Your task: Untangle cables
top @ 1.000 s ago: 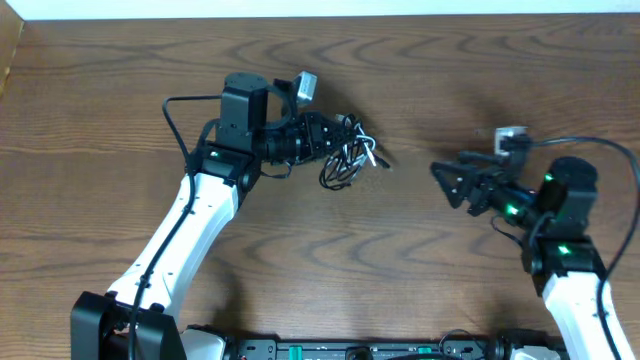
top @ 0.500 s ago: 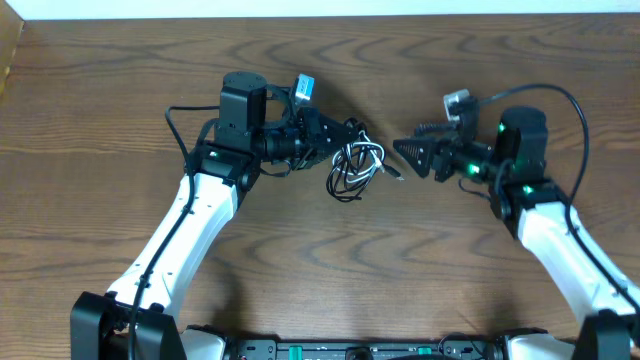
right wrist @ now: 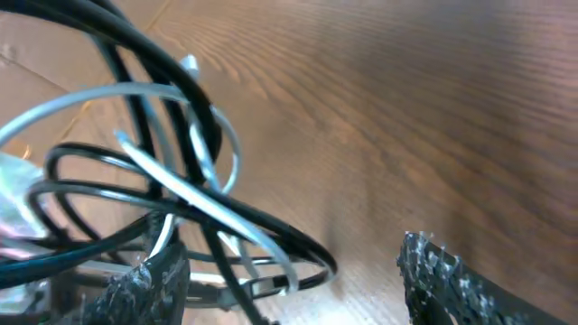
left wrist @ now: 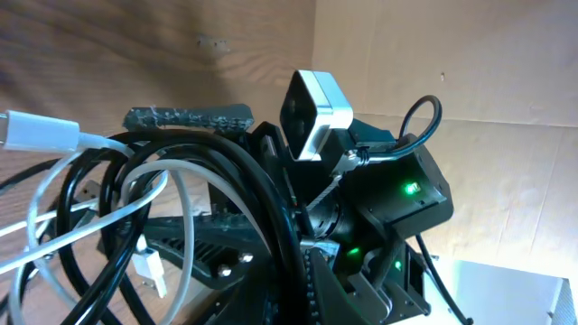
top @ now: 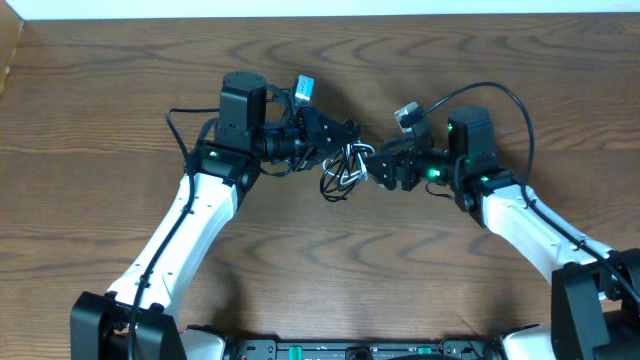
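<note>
The cables (top: 343,172) hang as one tangled bundle of black and white loops just above the table's middle. My left gripper (top: 344,136) is shut on the bundle from the left. In the left wrist view the black cable (left wrist: 253,190) runs down into my left gripper (left wrist: 293,298), and the white cable (left wrist: 54,176) loops beside it with its plug at the far left. My right gripper (top: 380,168) stands open against the bundle's right side. In the right wrist view the black loops (right wrist: 185,86) and white loops (right wrist: 185,185) lie between and over my right gripper's (right wrist: 293,289) spread fingers.
Brown wooden tabletop (top: 330,270) lies all round. A pale wall edge runs along the back (top: 320,8). The right arm's wrist and white camera (left wrist: 316,108) fill the left wrist view just behind the bundle. The two arms meet almost nose to nose.
My right arm has swung left from the table's right side up to the cable bundle. The left arm has stayed put, and the bundle has shifted slightly in its grip.
</note>
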{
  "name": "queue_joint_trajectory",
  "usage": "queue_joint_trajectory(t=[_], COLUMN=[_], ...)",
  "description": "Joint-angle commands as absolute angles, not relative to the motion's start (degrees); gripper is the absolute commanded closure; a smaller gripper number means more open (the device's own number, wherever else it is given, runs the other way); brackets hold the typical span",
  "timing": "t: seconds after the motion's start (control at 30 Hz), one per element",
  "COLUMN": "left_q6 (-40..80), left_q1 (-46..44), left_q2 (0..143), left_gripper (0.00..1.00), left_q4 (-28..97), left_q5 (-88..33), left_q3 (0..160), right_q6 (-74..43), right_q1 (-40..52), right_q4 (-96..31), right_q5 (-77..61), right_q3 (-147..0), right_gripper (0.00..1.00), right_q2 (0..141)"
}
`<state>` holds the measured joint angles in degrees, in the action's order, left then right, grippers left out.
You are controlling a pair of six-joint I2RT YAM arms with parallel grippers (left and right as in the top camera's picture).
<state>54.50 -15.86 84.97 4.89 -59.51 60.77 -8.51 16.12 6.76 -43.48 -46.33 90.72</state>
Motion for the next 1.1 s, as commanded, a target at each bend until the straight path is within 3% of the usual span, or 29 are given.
queue_joint_trajectory(t=[0.0, 0.17, 0.23, 0.3, 0.37, 0.5, 0.57, 0.67, 0.77, 0.9, 1.07], left_q6=[56.5, 57.6, 57.8, 57.7, 57.5, 53.5, 49.6, 42.6, 39.7, 36.0, 31.2], left_q1=[-16.4, -16.5, -16.5, -16.5, -16.4, -16.4, -16.4, -16.4, -16.4, -16.4, -16.4], left_q2=[84.9, 84.8, 84.7, 84.8, 84.8, 84.8, 84.8, 84.8, 84.8, 84.8, 84.8], left_gripper=[0.93, 0.93, 0.93, 0.93, 0.93, 0.93, 0.92, 0.93, 0.93, 0.93, 0.92], left_q4=[4.6, 4.6, 4.6, 4.6, 4.6, 5.2, 9.0, 22.8, 27.7, 30.0, 29.4], left_q5=[-60.9, -62.2, -62.6, -62.3, -60.8, -55.9, -48.9, -28.8, -22.0, -20.1, -24.3], left_q3=[61.1, 61.1, 61.1, 61.1, 61.1, 61.0, 61.0, 61.0, 61.0, 61.0, 61.0], right_q6=[-10.3, -14.9, -16.1, -16.3, -17.1, -19.9, -21.3, -23.9, -27.5, -27.4, -25.8], right_q1=[18.2, 20.0, 19.7, 19.3, 18.4, 16.2, 14.6, 11.0, 8.9, 6.9, 6.5], right_q4=[10.0, 22.2, 25.1, 26.3, 27.1, 24.8, 20.9, 8.7, -2.2, -10.5, -13.2], right_q5=[-36.8, -32.9, -32.0, -31.8, -31.8, -33.3, -33.6, -31.8, -22.9, -15.3, -18.1], right_q3=[-47.1, -47.1, -47.1, -47.1, -47.1, -47.1, -47.1, -47.1, -47.1, -47.1, -47.1], right_gripper=[0.30, 0.31, 0.46, 0.70, 0.83, 0.97, 0.99, 0.99, 0.99, 0.99, 0.96], right_q2=[93.3, 99.0, 100.5, 100.5, 99.6, 96.2, 92.2, 79.6, 72.1, 65.8, 65.5])
